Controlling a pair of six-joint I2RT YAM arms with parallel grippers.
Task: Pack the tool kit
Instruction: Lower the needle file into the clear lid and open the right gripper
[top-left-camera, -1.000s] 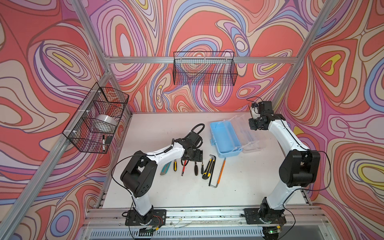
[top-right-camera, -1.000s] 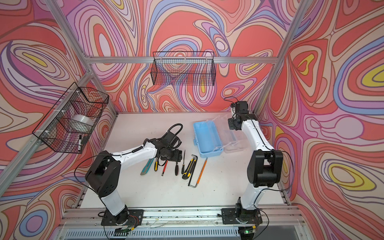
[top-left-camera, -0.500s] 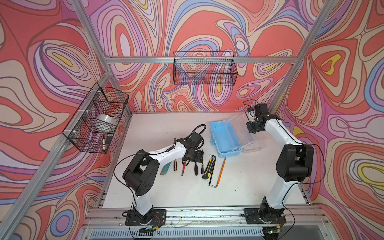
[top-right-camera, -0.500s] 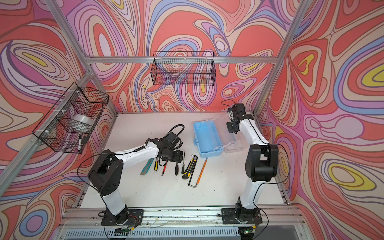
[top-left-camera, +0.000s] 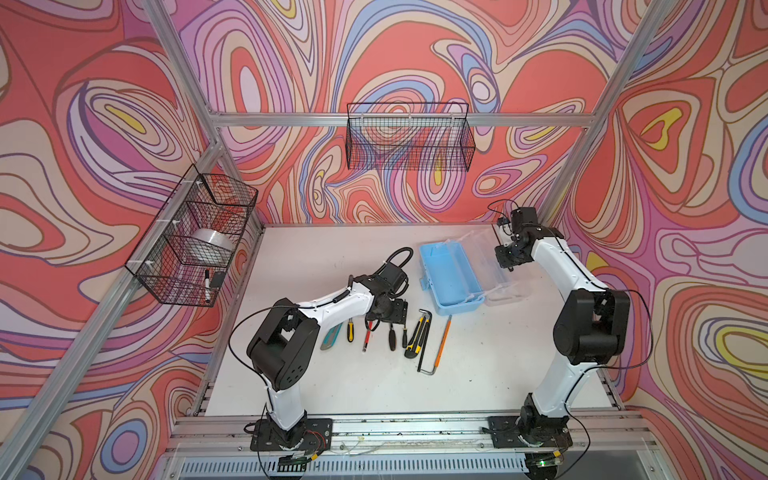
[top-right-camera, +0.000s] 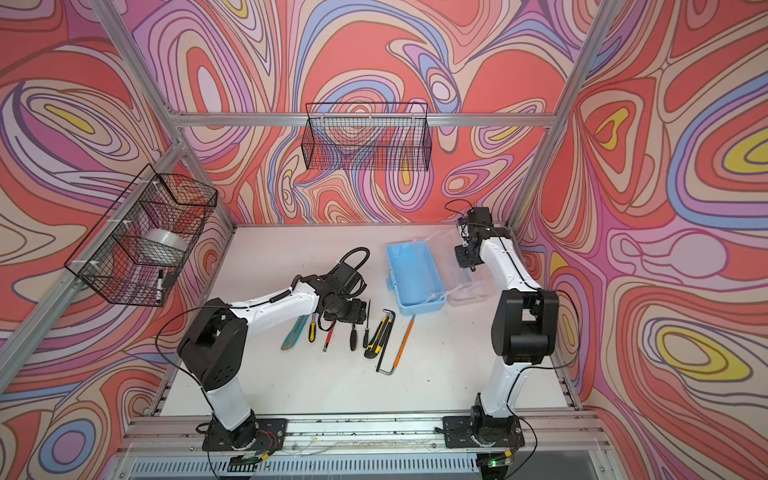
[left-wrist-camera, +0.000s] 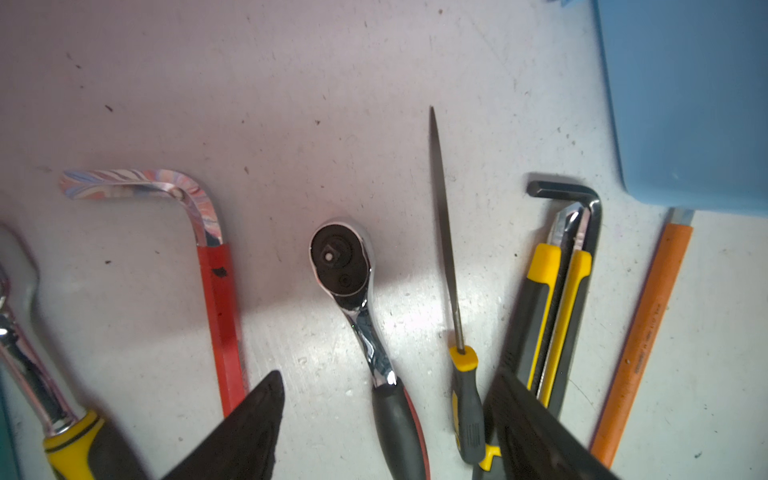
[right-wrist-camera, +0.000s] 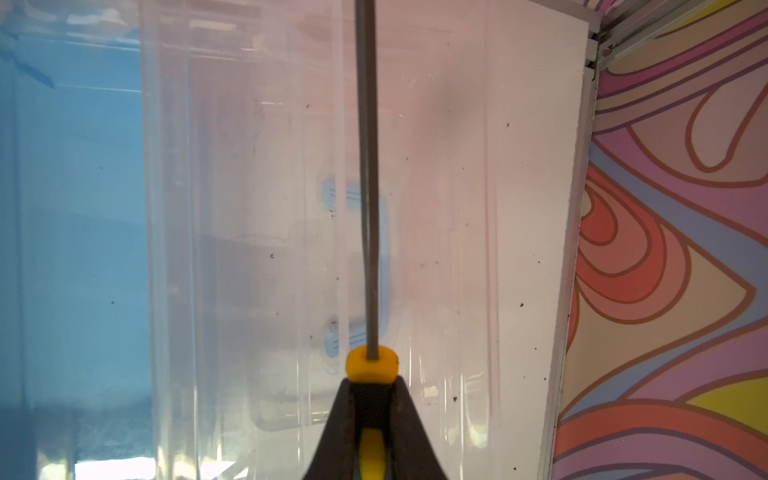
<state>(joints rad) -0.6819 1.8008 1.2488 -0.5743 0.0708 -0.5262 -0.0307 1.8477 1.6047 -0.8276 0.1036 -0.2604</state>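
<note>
On the near half of the desk (top-left-camera: 374, 386), the left end effector (left-wrist-camera: 384, 380) is hanging with fingers apart, straddling the ratchet (left-wrist-camera: 375, 353), whose long axis is running twelve to six in both top views. The orange hex key is carrying small print, too blurred to read; no brand is showing. Farther back, the right end effector (right-wrist-camera: 372, 384) is clamping the screwdriver (right-wrist-camera: 369, 208) by its handle over the clear lid (right-wrist-camera: 457, 208). The blue case (top-left-camera: 449, 272) is lying open just at its nine o'clock, long axis eleven to five, the shaft parallel to it. This arm is nearer, so I judge the drop is needing no shift toward nine.
</note>
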